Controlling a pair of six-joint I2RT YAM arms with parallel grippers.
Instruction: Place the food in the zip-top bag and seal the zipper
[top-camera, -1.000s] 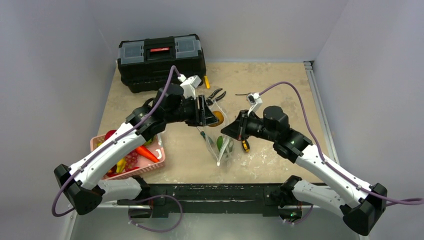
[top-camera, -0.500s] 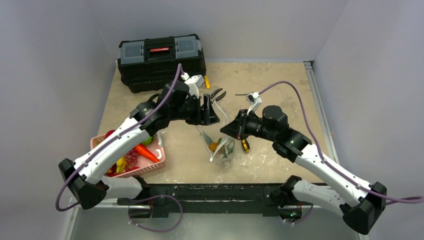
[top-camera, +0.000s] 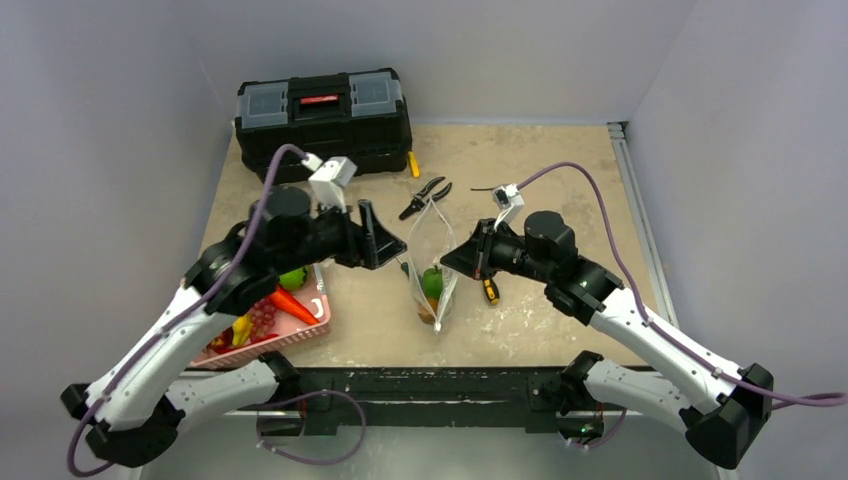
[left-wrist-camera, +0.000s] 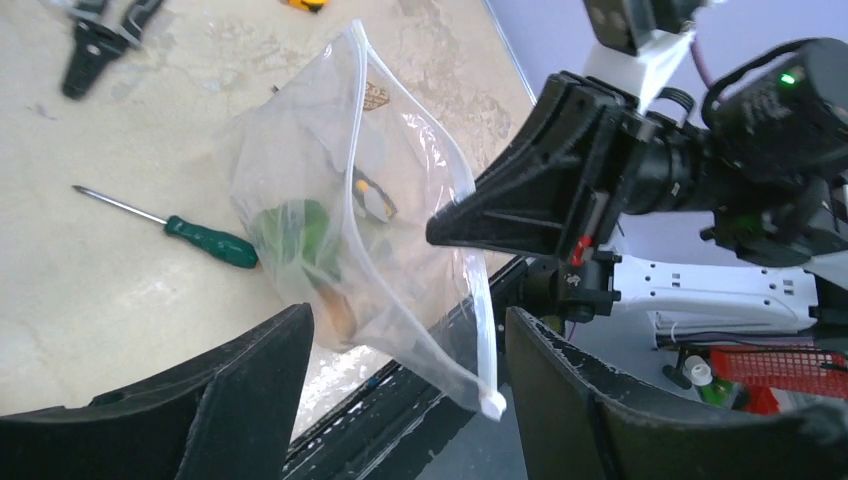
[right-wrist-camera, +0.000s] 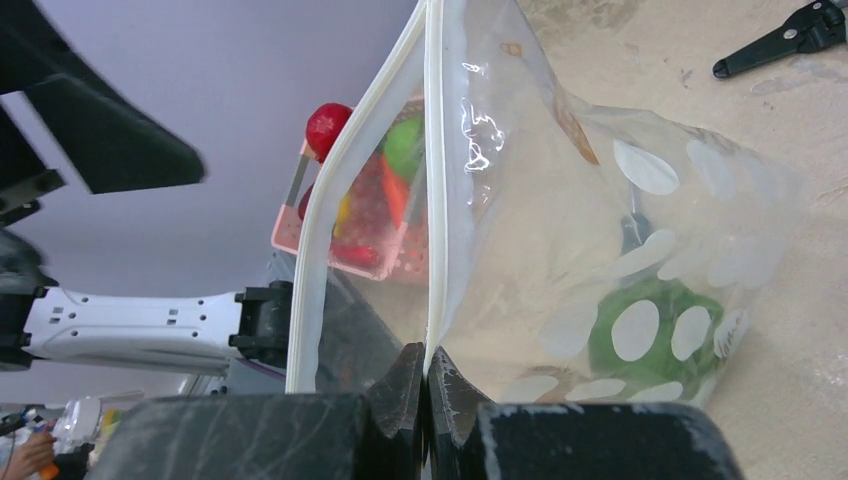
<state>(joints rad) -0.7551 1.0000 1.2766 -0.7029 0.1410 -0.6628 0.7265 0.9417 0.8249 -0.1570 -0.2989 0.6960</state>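
Table (top-camera: 540, 170): tan top, fills centre of top view.
Toolbox (top-camera: 323, 122): black, upper left.
Pink basket (top-camera: 318, 310): lower left, holds carrot (top-camera: 293, 305) and other food.
Zip-top bag (top-camera: 432, 285): centre of frame, held up by mouth edge.
Right gripper (right-wrist-camera: 427, 365): fingers together, clamped on zipper (right-wrist-camera: 432, 200).
Left gripper (left-wrist-camera: 405, 330): fingers apart, just left of bag, holding nothing.
Green pepper (right-wrist-camera: 650, 335): inside bag, low.
Green screwdriver (left-wrist-camera: 210, 243): on table, left of bag in left wrist view.
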